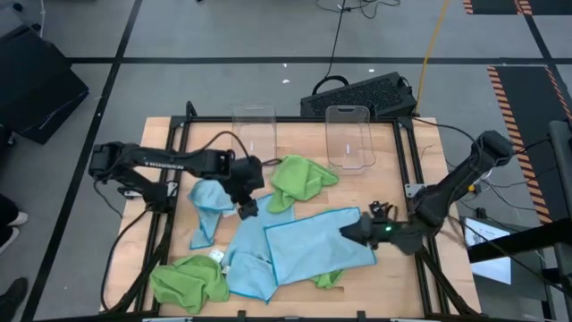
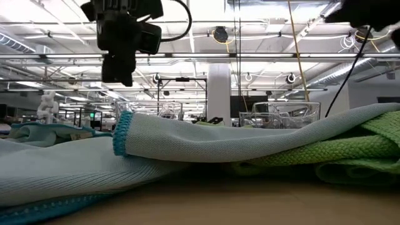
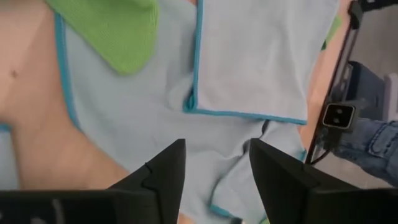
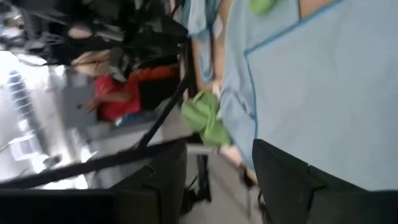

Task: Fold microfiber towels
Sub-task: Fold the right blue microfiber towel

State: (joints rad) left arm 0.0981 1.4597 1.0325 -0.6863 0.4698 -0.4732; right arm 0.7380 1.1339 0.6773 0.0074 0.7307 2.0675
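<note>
Microfiber towels lie jumbled mid-counter, the largest blue one spread flat. Right end effector moves well above its edge, fingers parted, apparently empty. Left end effector hovers part open, empty. Advise pinching one corner cleanly.

Grey tiled floor with orange-black hazard stripes, white pillar, bright ceiling strip lights, exposed rafters, distant shelving.
</note>
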